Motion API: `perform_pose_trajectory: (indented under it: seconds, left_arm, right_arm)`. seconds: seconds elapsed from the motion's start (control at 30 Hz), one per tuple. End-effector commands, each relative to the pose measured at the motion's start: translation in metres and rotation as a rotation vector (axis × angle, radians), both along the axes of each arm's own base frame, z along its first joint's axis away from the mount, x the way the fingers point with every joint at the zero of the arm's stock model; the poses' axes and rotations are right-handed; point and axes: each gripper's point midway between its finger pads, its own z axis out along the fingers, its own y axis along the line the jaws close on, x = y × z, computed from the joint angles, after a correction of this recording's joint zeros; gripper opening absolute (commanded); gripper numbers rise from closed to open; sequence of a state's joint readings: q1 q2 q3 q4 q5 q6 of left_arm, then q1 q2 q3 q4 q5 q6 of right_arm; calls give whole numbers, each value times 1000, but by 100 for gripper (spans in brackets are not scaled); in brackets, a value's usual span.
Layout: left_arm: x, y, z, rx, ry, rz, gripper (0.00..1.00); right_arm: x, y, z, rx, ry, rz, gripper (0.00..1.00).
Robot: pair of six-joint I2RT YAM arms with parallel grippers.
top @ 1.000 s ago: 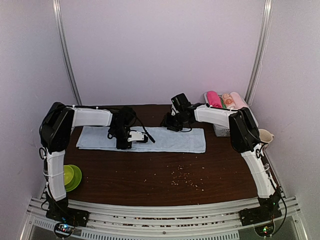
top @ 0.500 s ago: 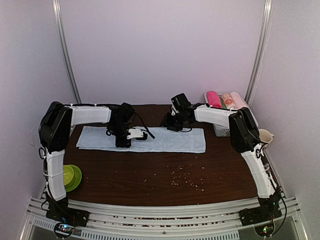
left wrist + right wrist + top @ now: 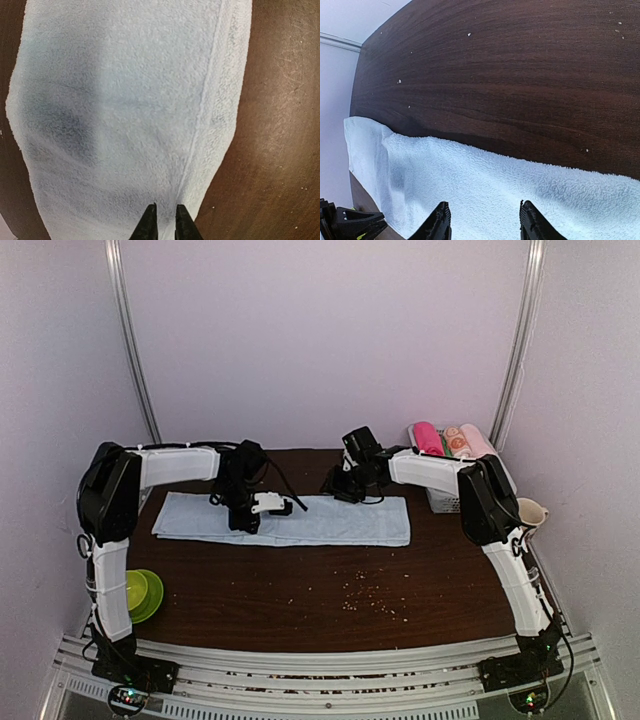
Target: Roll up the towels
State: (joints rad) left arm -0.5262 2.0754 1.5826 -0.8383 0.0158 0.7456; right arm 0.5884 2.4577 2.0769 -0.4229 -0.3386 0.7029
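A dark wooden counter [image 3: 300, 590] was seen to fill the floor of the enclosure. Across its rear half a pale blue towel [image 3: 340, 522] was laid out flat and unrolled, its long side running left to right. The left arm [image 3: 180, 468] was stretched inward over the towel's left part, and the right arm [image 3: 430, 470] was reached in over the towel's far edge right of the middle. At the right rear corner a white basket [image 3: 440, 502] was set. A magenta-pink towel [image 3: 428, 438] was held in it, already rolled, beside paler rolls [image 3: 466, 440]. Green bowls [image 3: 140, 592] were stacked at the counter's left edge, and a pale jug [image 3: 532, 512] was placed off the right edge. In its wrist view, the left claw [image 3: 165, 224] was found pointing down at the blue cloth near a stitched hem line. Its tips were parted by only a narrow gap, and no fold was seen to be pinched between them. The right claw [image 3: 485, 220] was held well spread above the towel's far border, released, with nothing grasped. Pale crumbs [image 3: 365, 595] were scattered on the bare wood nearer the front.
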Motion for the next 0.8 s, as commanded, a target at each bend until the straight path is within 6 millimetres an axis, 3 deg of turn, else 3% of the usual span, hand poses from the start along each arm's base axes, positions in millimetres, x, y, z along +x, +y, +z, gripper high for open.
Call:
perform_pose_trajectory:
  seconds: [0.0,0.1,0.23,0.37,0.5,0.63,0.77]
  left_arm:
    - [4,2,-1,-8,18,19,16]
    - [2,3,-5,-3,27,17,15]
    - [-3,4,-11,4,44,8,23]
    - [-3,4,-5,-7,22,2,28]
    - [2,9,2,-9,-39,2,33]
    - [-2,17,-11,31,-36,-10,37]
    - [3,25,-23,69,-67,-1,33]
  right_arm:
    - [5,-1,0,-10,-14,0,47]
    - [5,-1,0,-11,-14,0,47]
    - [4,-2,1,-21,-15,5,48]
    - [-3,-4,16,-83,-68,47,53]
    - [-17,-12,43,-199,-159,114,63]
    - [-37,-22,59,-325,-221,217,67]
    - [-46,-47,53,-464,-206,201,68]
